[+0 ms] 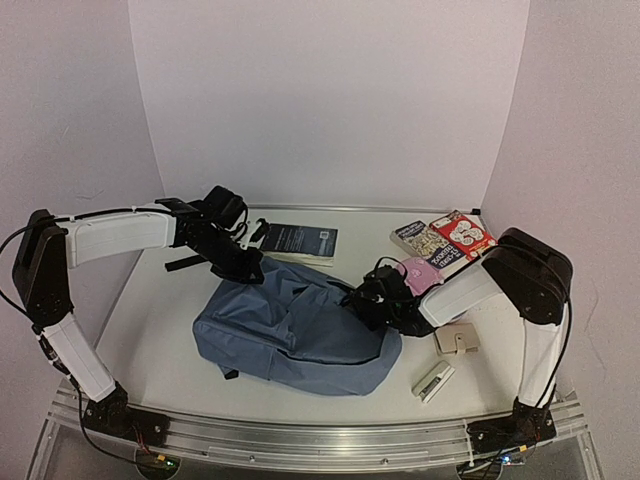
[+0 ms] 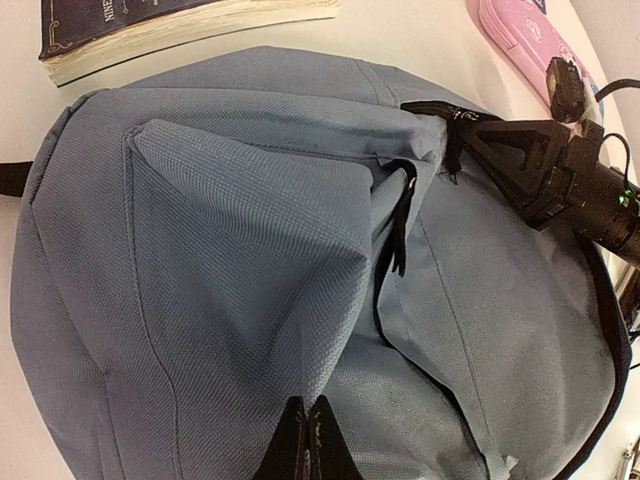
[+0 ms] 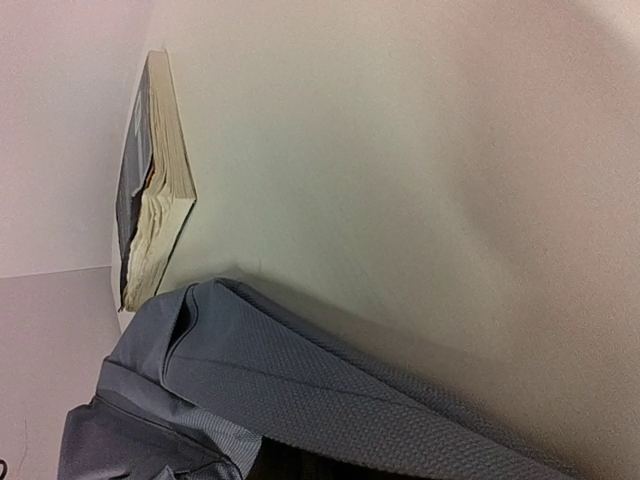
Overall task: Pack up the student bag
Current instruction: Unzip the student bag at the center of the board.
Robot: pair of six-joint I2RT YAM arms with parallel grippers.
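Smooth white table [image 1: 150,330]; woven dusty-blue student bag [image 1: 300,335] slumps, left jaws and right jaws each pinching its fabric.

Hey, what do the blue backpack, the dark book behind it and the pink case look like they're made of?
Student bag: probably woven synthetic fabric, matte; a fine weave grain and soft folds show. Book: paper, by its yellowed page edges, under a dark card-like cover. Pencil case: smooth pink surface, likely plastic or coated fabric; I cannot tell which.
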